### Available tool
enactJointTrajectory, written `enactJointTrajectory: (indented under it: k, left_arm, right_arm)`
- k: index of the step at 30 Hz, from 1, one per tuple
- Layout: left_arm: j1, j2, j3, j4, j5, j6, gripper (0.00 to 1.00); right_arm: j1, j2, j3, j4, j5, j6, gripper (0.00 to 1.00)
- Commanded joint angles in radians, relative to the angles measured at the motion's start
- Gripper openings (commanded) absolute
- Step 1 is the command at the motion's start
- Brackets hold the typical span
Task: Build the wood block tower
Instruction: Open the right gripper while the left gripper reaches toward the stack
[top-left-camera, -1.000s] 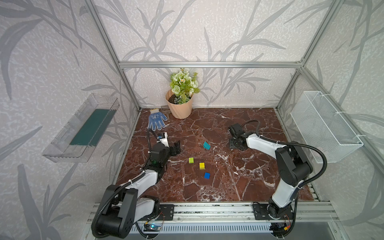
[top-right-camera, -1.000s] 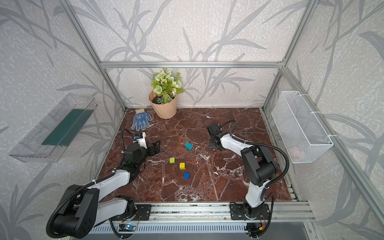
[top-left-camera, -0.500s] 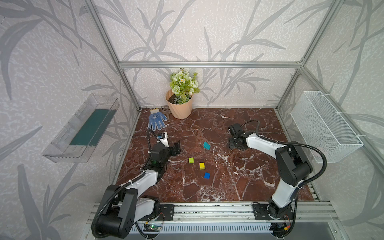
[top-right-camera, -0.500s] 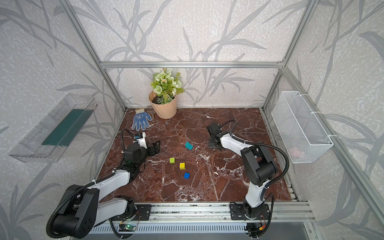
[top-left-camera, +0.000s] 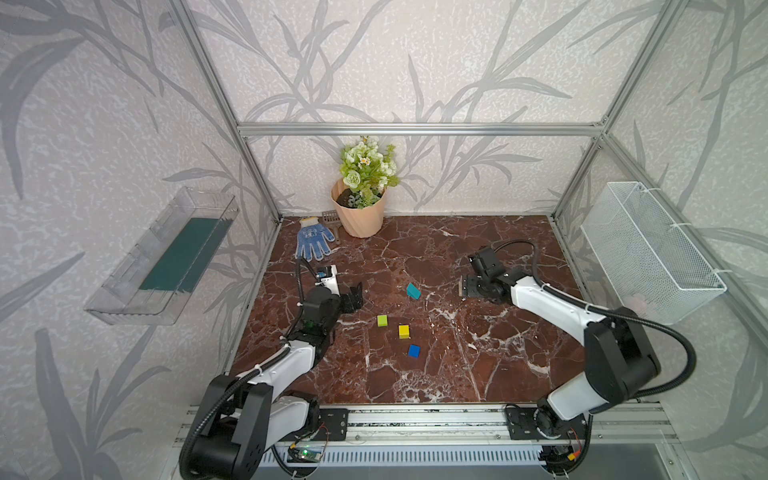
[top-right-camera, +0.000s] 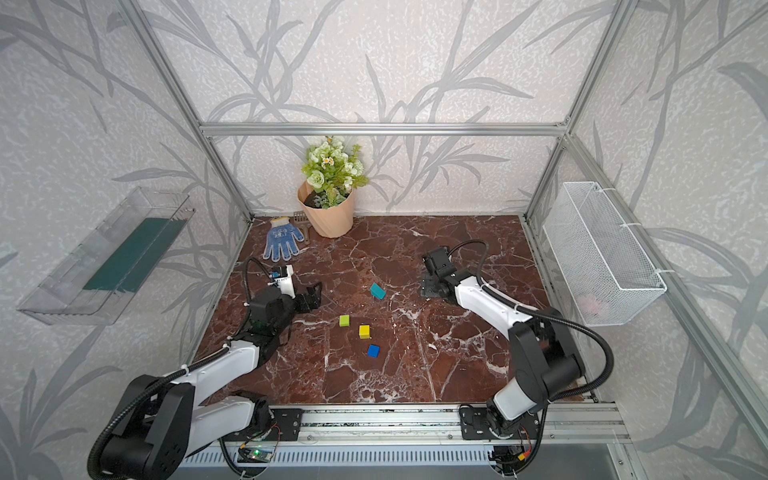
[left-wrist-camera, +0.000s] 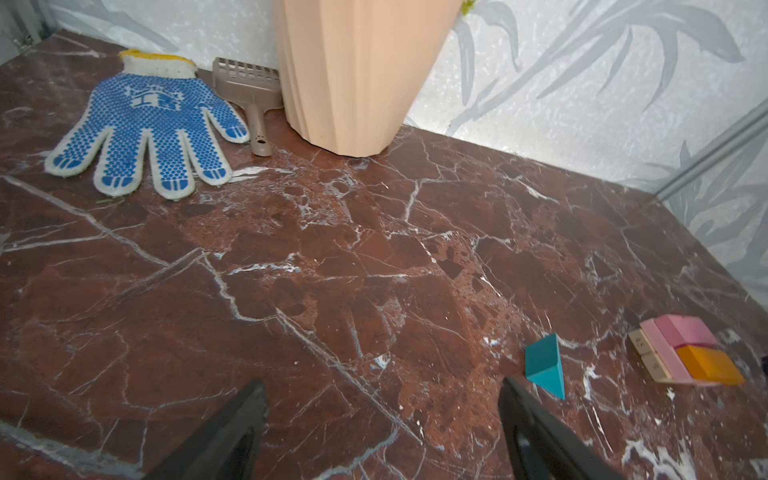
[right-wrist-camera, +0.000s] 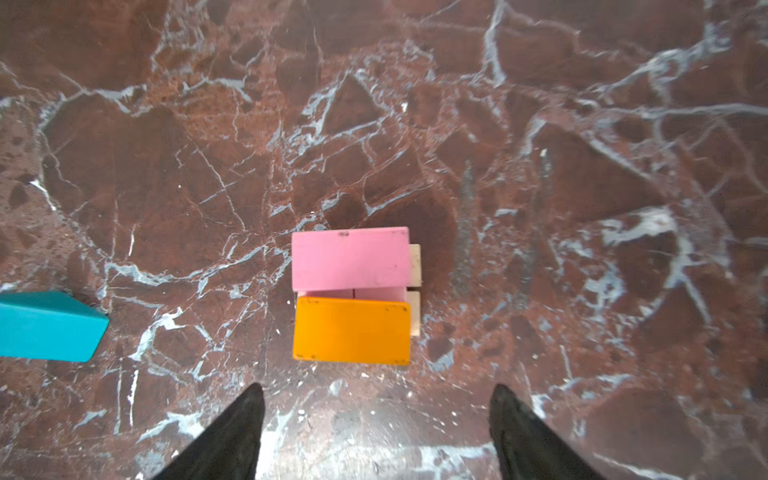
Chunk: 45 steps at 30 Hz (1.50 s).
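The right wrist view alone shows the tower (right-wrist-camera: 351, 295) from above: a pink block (right-wrist-camera: 351, 257) and an orange block (right-wrist-camera: 351, 330) lie side by side on a pink layer over plain-wood bars (right-wrist-camera: 414, 266). In both top views the right gripper (top-left-camera: 468, 286) hides most of it. That gripper's fingers stand wide apart with nothing between them, their tips short of the tower. The left gripper (left-wrist-camera: 382, 384) is likewise spread and empty, raised at the left of the table. Only the top views show the lime cube (top-left-camera: 382, 320), yellow cube (top-left-camera: 403, 331) and blue cube (top-left-camera: 414, 351), loose at mid-table. The teal wedge (top-left-camera: 413, 291) lies beyond them, left of the tower. The surface is a red-brown marble tabletop (top-left-camera: 457, 374) inside an aluminium frame (top-left-camera: 415, 129) with leaf-pattern walls. A peach flower pot (top-left-camera: 359, 216), work glove (top-left-camera: 313, 239) and scoop (left-wrist-camera: 245, 83) occupy the back left corner. Compared with one second ago, every loose block lies in the same place and the left arm holds nearly the same pose, while the right gripper has risen and opened wider.
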Motion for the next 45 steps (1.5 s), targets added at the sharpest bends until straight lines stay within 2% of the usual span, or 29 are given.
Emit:
enactJointTrajectory:
  k: [1,4,8,10,14,18,23,30,45]
  left_arm:
    - [-0.121,-0.041,0.071,-0.088,-0.065,0.056,0.91]
    - [-0.235,-0.018,0.128,-0.121,-0.065,0.064,0.91]
    - [-0.356,0.1,0.215,-0.108,-0.028,0.059,0.91]
    - [-0.405,0.176,0.268,-0.107,-0.021,0.06,0.9]
    - [-0.485,0.352,0.378,-0.093,0.026,0.045,0.88]
    - [-0.55,0.504,0.492,-0.107,0.044,0.027,0.86]
    - [-0.585,0.645,0.608,-0.133,0.075,-0.006,0.84]
    - [-0.596,0.771,0.743,-0.22,0.061,-0.046,0.81]
    - [-0.598,0.875,0.848,-0.287,0.011,-0.048,0.79]
  right_arm:
    - [-0.01,-0.107,-0.095,0.053,0.06,-0.016,0.84]
    - [-0.026,-0.17,-0.184,0.118,0.065,-0.033,0.78]
    - [-0.055,-0.19,-0.255,0.191,0.015,-0.035,0.68]
    - [-0.056,-0.186,-0.254,0.184,-0.003,-0.034,0.63]
    - [-0.058,-0.168,-0.24,0.153,-0.015,-0.026,0.61]
    - [-0.064,-0.111,-0.215,0.132,-0.046,-0.004,0.51]
    - [-0.068,-0.038,-0.203,0.16,-0.109,0.031,0.46]
    - [-0.099,0.02,-0.191,0.193,-0.12,0.053,0.43]
    - [-0.133,0.129,-0.11,0.187,-0.145,0.037,0.41]
